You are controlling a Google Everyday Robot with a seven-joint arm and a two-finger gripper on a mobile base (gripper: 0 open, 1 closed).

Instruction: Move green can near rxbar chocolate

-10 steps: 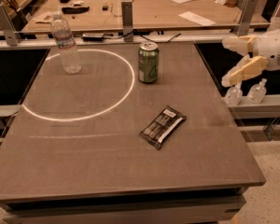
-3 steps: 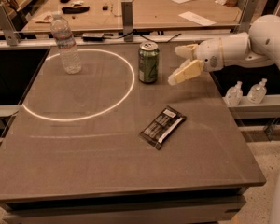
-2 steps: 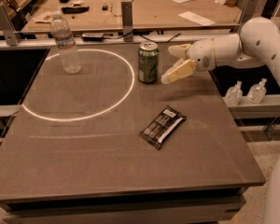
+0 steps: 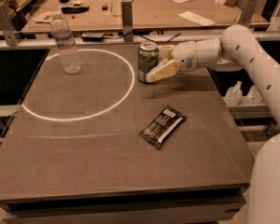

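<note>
Just above the middle of the frame stands the can (image 4: 148,62), upright on the table (image 4: 84,162), silver top up, its foot just outside the right edge of a pale ring (image 4: 133,78) on the surface. As a small metal drink can it is probably light. Its wall should be stiff enough for a firm hold but easy to dent under a hard squeeze, and the smooth painted side may slip. Whether it is full cannot be told, so its weight is uncertain. The best hold looks to be across the middle of the body, below the rim and above the foot, with fingers on opposite sides so it stays upright. The gripper (image 4: 161,60) is at the can's right side at about that height. Its fingers stand apart, one low across the can's front right and seemingly touching it, the other behind and to the right near the top. The can thus sits partly in the gap and is not yet clamped. The white arm (image 4: 252,55) runs off toward the right edge of the frame. The bar (image 4: 162,126) lies flat below and slightly right of the can, well apart from it, slanted with one end toward the upper right. A bottle (image 4: 66,45) stands at upper left, inside the ring and away from both. Setting the can down beside the bar will call for care not to land on the wrapper.
</note>
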